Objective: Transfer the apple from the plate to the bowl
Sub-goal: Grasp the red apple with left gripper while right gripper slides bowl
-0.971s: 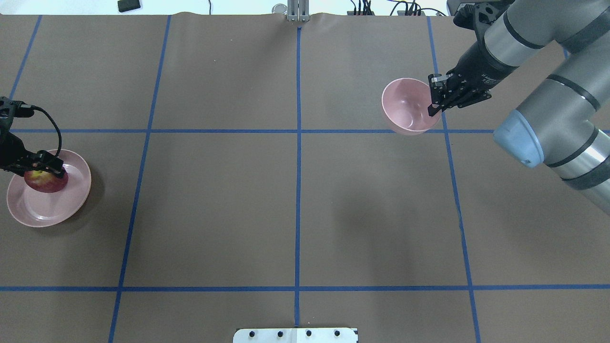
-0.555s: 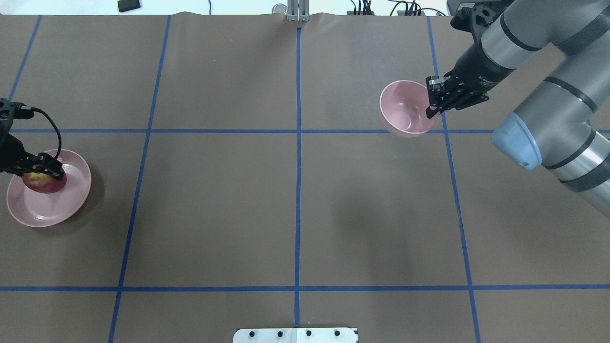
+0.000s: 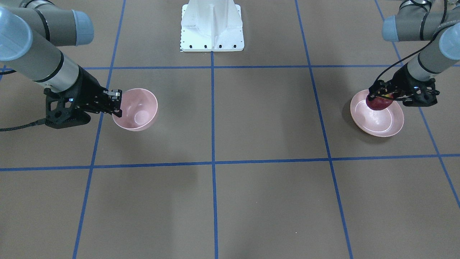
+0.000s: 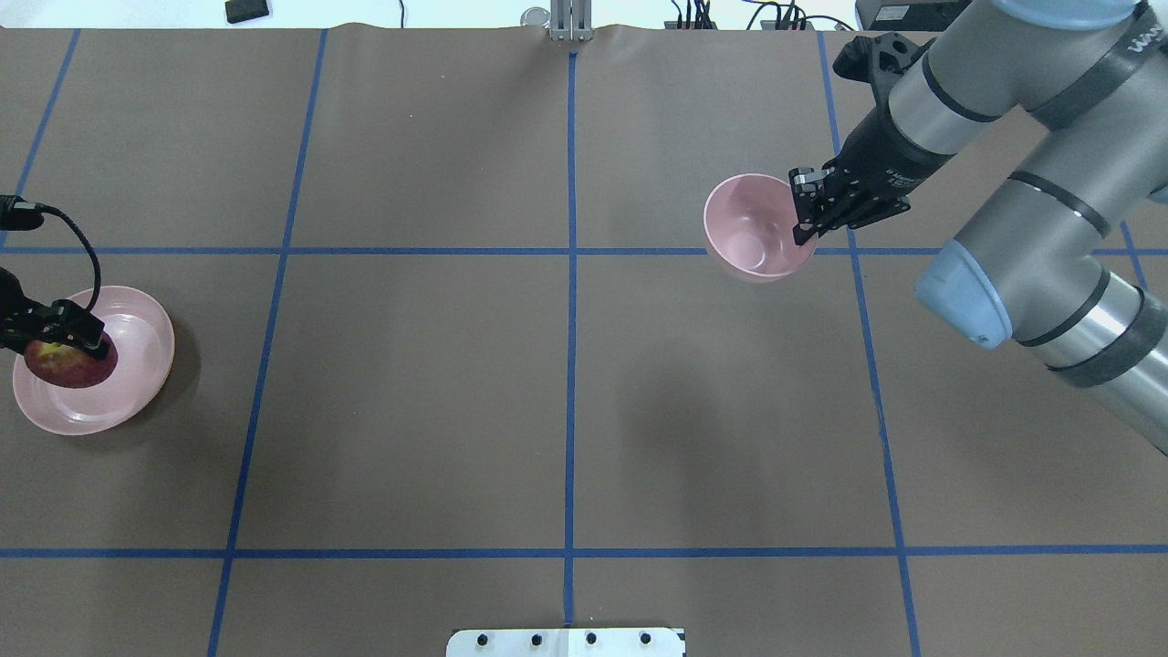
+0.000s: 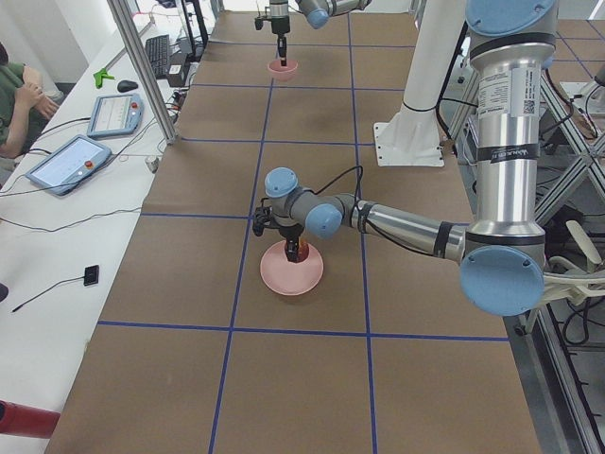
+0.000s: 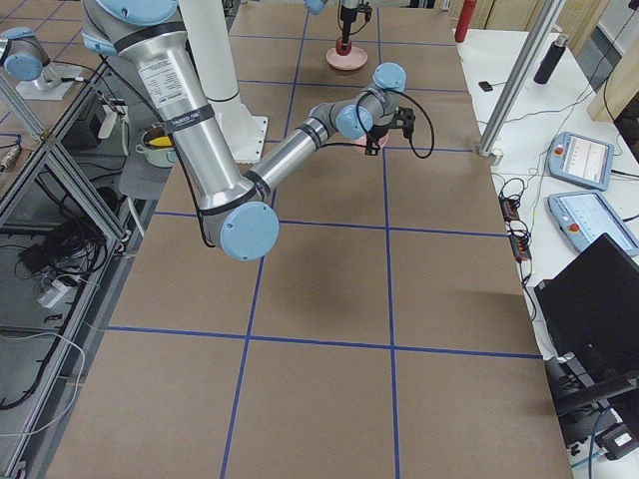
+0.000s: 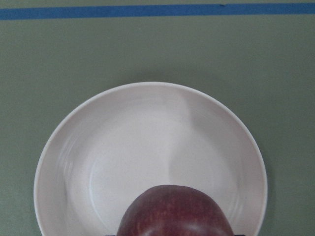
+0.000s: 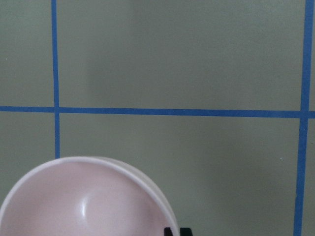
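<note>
The dark-red apple (image 4: 71, 367) is held in my left gripper (image 4: 66, 350), which is shut on it just above the pale-pink plate (image 4: 137, 347) at the table's left edge. In the left wrist view the apple (image 7: 174, 211) hangs over the near part of the plate (image 7: 147, 142). In the front view the apple (image 3: 378, 103) sits over the plate's back rim (image 3: 384, 124). My right gripper (image 4: 803, 217) is shut on the right rim of the empty pink bowl (image 4: 748, 233) and holds it off the table. The bowl also shows in the front view (image 3: 138, 106) and the right wrist view (image 8: 74, 206).
Brown table with a grid of blue tape lines. The white robot base plate (image 3: 212, 27) stands at the robot's edge. Cables and a black box (image 4: 246, 11) lie along the far edge. Tablets (image 5: 71, 161) lie on a side bench.
My right gripper has carried the bowl toward the table's middle and a little nearer the robot. My left gripper has moved the apple slightly left and nearer over the plate.
</note>
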`<state>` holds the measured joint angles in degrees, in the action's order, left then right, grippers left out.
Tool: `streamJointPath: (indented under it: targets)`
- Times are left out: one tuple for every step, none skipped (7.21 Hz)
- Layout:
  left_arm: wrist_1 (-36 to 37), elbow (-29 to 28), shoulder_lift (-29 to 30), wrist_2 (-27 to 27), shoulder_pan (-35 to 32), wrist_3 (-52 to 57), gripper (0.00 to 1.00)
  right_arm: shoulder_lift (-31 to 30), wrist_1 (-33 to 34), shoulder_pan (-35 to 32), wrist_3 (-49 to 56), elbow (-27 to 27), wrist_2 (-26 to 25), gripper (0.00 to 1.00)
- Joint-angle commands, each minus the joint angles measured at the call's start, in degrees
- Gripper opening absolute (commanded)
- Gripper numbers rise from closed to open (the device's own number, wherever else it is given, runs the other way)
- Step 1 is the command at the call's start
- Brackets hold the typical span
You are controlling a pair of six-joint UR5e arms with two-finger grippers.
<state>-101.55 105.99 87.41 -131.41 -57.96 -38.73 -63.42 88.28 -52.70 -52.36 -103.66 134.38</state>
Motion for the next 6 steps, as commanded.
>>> streamJointPath:
  targets:
    - [10.62,3.34,6.33,-0.17,-0.39,-0.03,0.00,3.97,-0.21,4.08,-1.52,3.70,-4.02,0.00]
    - [13.72,3.35,9.24,-0.17,-0.75,-0.03,0.00,9.57,-0.47,5.75,-2.13,9.82,-5.78,0.00]
    - [14.88,3.78,10.23,-0.17,-0.84,-0.12,0.00,15.80,-0.74,7.07,-2.66,16.93,-7.97,0.00]
    - [14.98,3.96,10.85,-0.78,-1.27,-0.21,0.00,21.78,-4.39,7.78,-2.75,26.31,-10.08,0.00]
    - [15.50,3.87,11.55,-0.78,-1.28,-0.30,0.00,23.58,-11.22,8.65,-3.53,32.41,-10.71,0.00]
    - [17.25,3.87,13.29,-0.78,-1.36,-0.30,0.00,24.64,-12.50,9.53,-4.24,34.30,-11.50,0.00]
